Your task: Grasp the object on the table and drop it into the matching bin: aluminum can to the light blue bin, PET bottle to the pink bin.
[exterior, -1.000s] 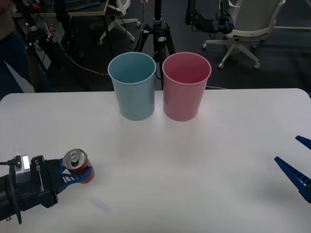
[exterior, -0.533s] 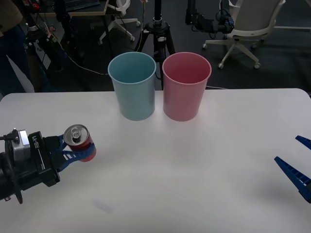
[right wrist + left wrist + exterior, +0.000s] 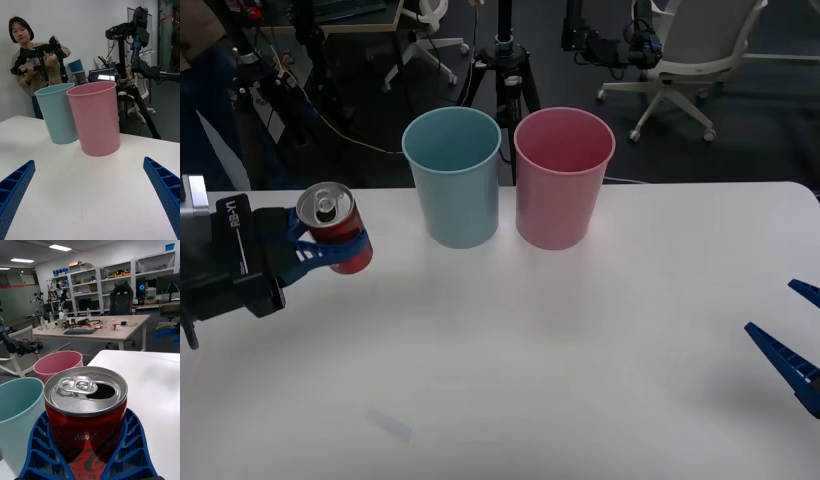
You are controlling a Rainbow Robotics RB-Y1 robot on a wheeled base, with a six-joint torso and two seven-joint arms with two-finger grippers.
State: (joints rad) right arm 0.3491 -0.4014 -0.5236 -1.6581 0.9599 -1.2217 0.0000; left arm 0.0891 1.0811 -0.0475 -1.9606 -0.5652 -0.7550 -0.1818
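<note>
Front view: your left tool (image 3: 320,248) clamps the aluminum can (image 3: 334,228) above the desk (image 3: 580,340) near its left edge, open surface between it and the light blue bin (image 3: 453,180). Right wrist view: your right tool (image 3: 90,210) waits, fingers apart, facing the pink bin (image 3: 95,118). Left wrist view: both bins stand beyond the held can.

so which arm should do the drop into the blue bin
The left. Its gripper is already shut on the red can, lifted beside the light blue bin; the right gripper sits open at the table's far right edge.

A black tripod (image 3: 502,70) and a white office chair (image 3: 690,50) stand behind
</note>
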